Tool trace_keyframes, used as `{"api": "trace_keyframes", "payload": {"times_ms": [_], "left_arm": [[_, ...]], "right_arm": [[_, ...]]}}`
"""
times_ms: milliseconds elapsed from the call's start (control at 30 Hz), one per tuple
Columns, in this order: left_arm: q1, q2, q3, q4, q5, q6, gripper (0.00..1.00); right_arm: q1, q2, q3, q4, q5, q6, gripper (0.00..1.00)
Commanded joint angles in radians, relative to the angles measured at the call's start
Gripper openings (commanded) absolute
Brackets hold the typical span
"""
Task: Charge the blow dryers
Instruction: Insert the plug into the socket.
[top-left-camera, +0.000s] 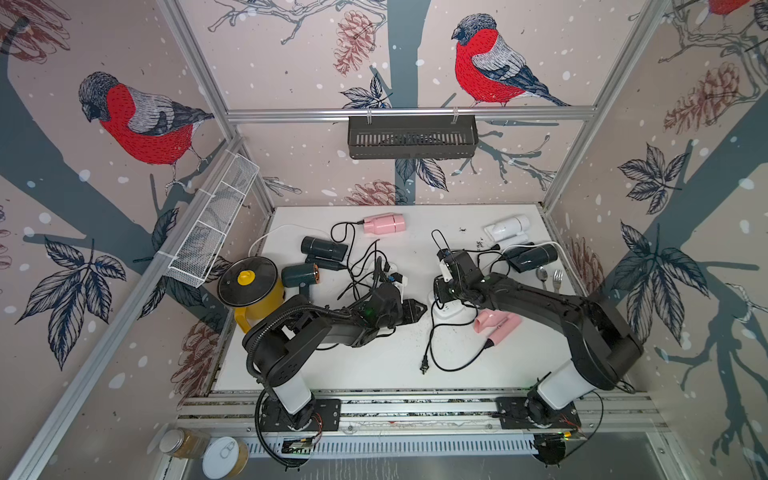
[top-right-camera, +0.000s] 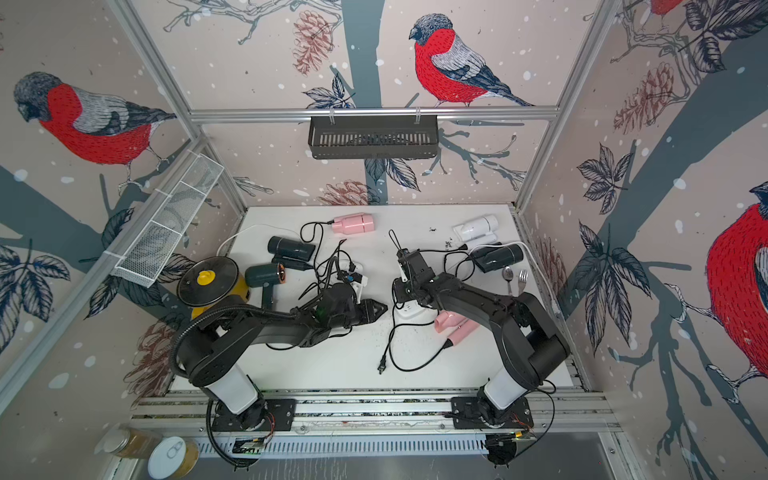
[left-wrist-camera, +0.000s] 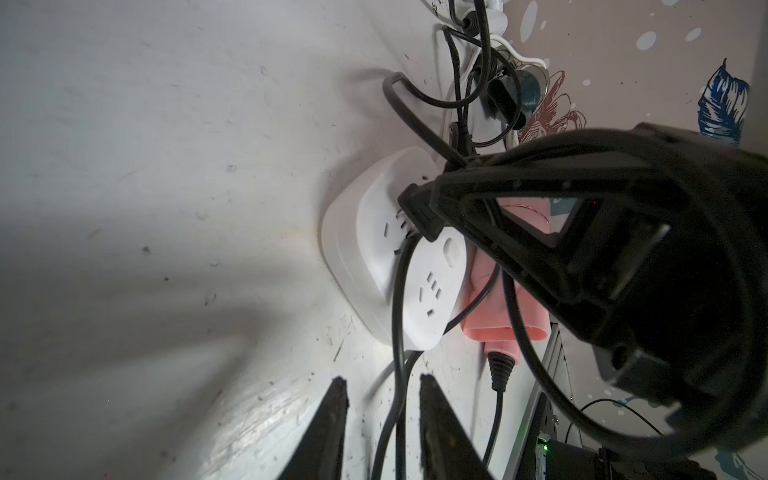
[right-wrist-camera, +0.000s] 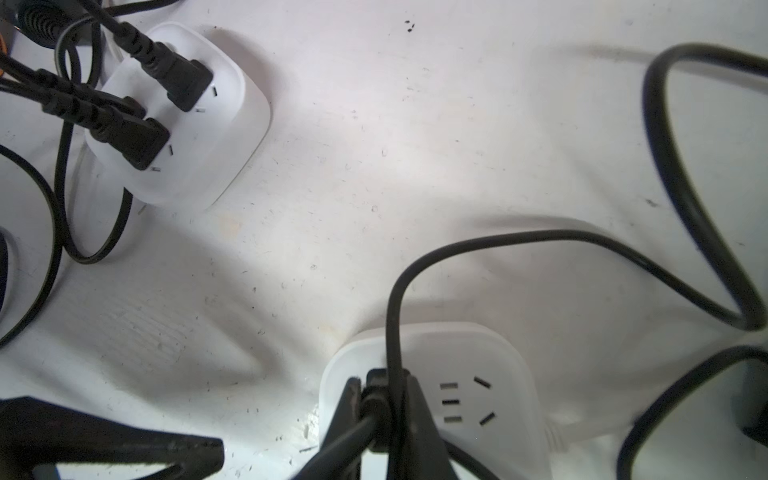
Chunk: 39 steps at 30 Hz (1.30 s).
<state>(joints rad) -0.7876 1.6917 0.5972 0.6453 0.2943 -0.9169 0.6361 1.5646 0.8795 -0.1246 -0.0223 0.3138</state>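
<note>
Several blow dryers lie on the white table: pink (top-left-camera: 384, 223), black (top-left-camera: 324, 248), dark green with copper nozzle (top-left-camera: 300, 276), white (top-left-camera: 508, 227), black (top-left-camera: 532, 257) and pink (top-left-camera: 496, 326). My right gripper (right-wrist-camera: 380, 380) points down, shut on a black plug (right-wrist-camera: 376, 399) at a socket of the near white power strip (right-wrist-camera: 478, 365) (top-left-camera: 451, 313). The far power strip (right-wrist-camera: 199, 124) has three plugs in it. My left gripper (left-wrist-camera: 384, 379) (top-left-camera: 419, 309) hovers open just left of the near strip (left-wrist-camera: 374, 249), with black cords on the table between its fingers. A loose plug (top-left-camera: 424, 368) lies near the front.
A yellow pot with a black lid (top-left-camera: 249, 282) stands at the table's left edge. A spoon (top-left-camera: 542, 274) and fork (top-left-camera: 557, 276) lie at the right. A white wire basket (top-left-camera: 212, 232) hangs on the left wall, a black one (top-left-camera: 411, 137) on the back rail.
</note>
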Motion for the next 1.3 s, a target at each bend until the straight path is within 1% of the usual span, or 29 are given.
{"api": "trace_keyframes", "payload": {"times_ms": [0,100,200,300,600,733,833,1067,1267], "left_arm": [[-0.002,0.01,0.01,0.061,0.018,-0.014,0.31],[-0.004,0.017,0.011,0.073,0.022,-0.023,0.32],[-0.007,0.022,0.014,0.071,0.02,-0.026,0.31],[-0.011,0.026,0.014,0.07,0.021,-0.028,0.31],[-0.022,0.057,0.022,0.075,0.018,-0.051,0.32],[-0.025,0.08,0.036,0.085,0.016,-0.062,0.32],[-0.025,0.081,0.042,0.082,0.009,-0.065,0.32],[-0.025,0.041,0.048,0.023,-0.026,-0.04,0.31],[-0.021,0.016,0.036,0.003,-0.055,-0.052,0.31]], "right_arm": [[0.001,-0.045,-0.054,0.143,0.024,-0.018,0.04],[-0.002,-0.067,-0.104,0.217,0.008,-0.017,0.04],[-0.006,-0.059,-0.14,0.266,-0.004,-0.015,0.04],[-0.007,-0.051,-0.164,0.281,-0.003,-0.013,0.04],[-0.029,-0.085,-0.239,0.349,-0.059,-0.002,0.03],[-0.041,-0.059,-0.262,0.427,-0.011,0.046,0.03],[-0.044,-0.026,-0.28,0.516,-0.008,0.085,0.03],[-0.047,0.068,-0.232,0.619,0.008,0.138,0.03],[-0.049,0.056,-0.169,0.583,-0.02,0.115,0.03]]}}
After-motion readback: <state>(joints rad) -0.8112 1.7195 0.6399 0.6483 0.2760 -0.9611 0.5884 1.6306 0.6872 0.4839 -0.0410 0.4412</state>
